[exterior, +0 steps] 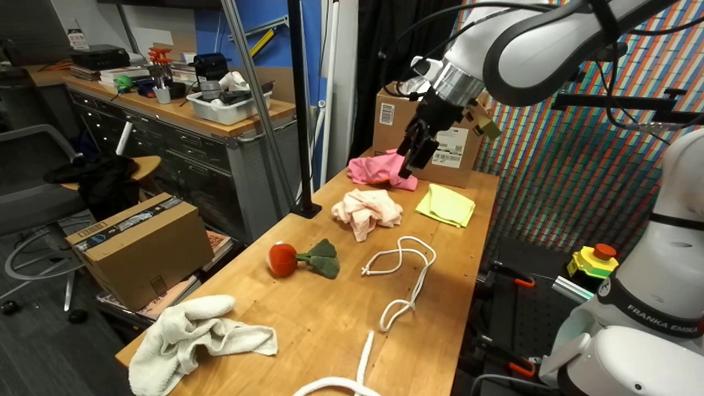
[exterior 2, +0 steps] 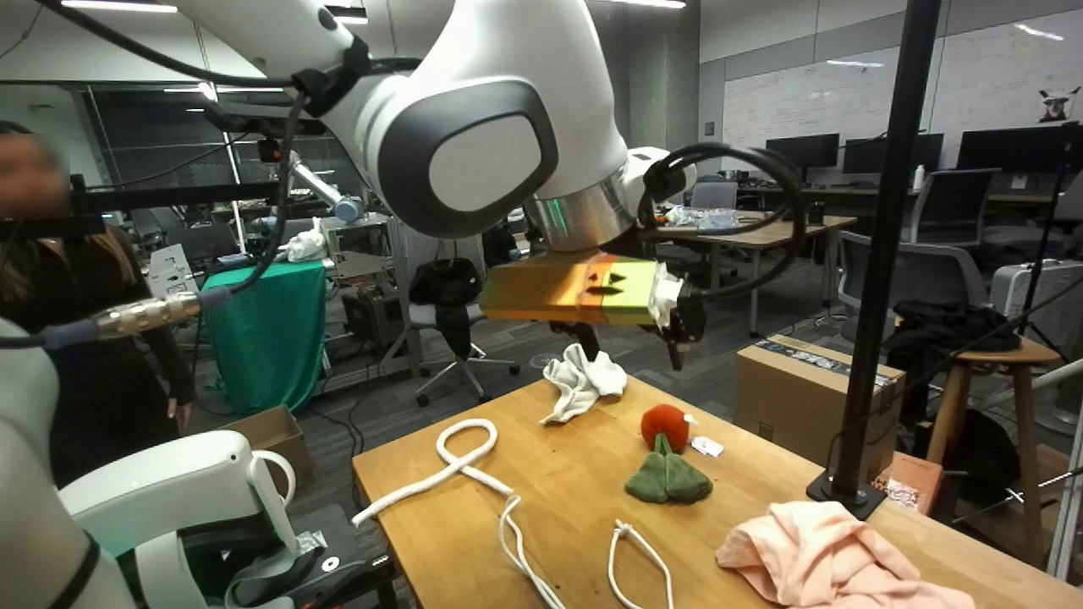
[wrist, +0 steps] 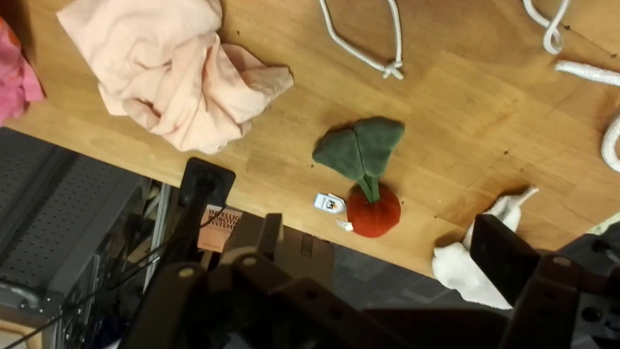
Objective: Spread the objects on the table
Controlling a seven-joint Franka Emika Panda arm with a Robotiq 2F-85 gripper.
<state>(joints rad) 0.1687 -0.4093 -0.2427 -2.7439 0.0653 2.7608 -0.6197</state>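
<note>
My gripper hangs above the wooden table, open and empty; its spread fingers also show in the wrist view. A red plush vegetable with green leaves lies mid-table, seen in both exterior views. A crumpled peach cloth lies toward the box end, with a bunched pink cloth behind it. A folded yellow cloth lies to their right. A white towel lies crumpled over the opposite end's corner. A thin white rope and a thicker white rope lie loosely curved.
The table has a black upright pole on its edge. A cardboard box stands at its end. Another box sits beside the table, below its top. The robot base stands on the opposite side.
</note>
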